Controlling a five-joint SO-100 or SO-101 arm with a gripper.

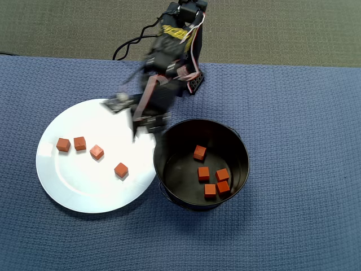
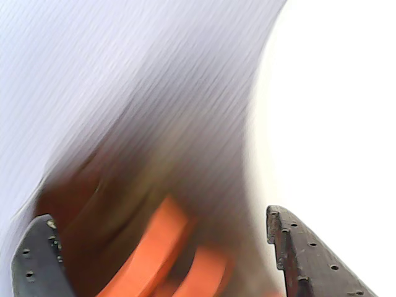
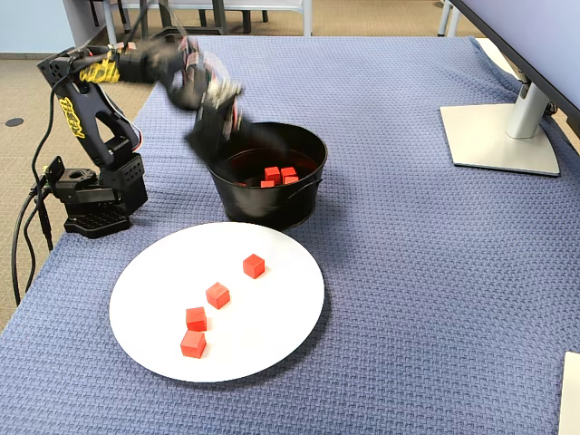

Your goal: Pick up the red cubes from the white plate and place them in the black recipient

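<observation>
Several red cubes (image 1: 96,152) lie on the left half of the white plate (image 1: 73,186) in the overhead view. Several more (image 1: 203,173) rest inside the black recipient (image 1: 169,195), which stands against the plate's right edge. My gripper (image 1: 145,129) is motion-blurred and hovers over the gap between the plate's upper right rim and the pot's left rim. The fixed view shows my gripper (image 3: 213,136) above the pot (image 3: 272,199) at its left side. In the wrist view my gripper (image 2: 154,216) is open, fingers wide apart, holding nothing. Blurred orange shapes (image 2: 154,253) lie below it.
A blue woven cloth (image 1: 293,226) covers the table. The arm's base (image 3: 91,195) stands at the table's left edge in the fixed view, with cables trailing off it. A monitor stand (image 3: 498,136) sits at the far right. Carpet floor (image 1: 282,28) lies beyond the table edge.
</observation>
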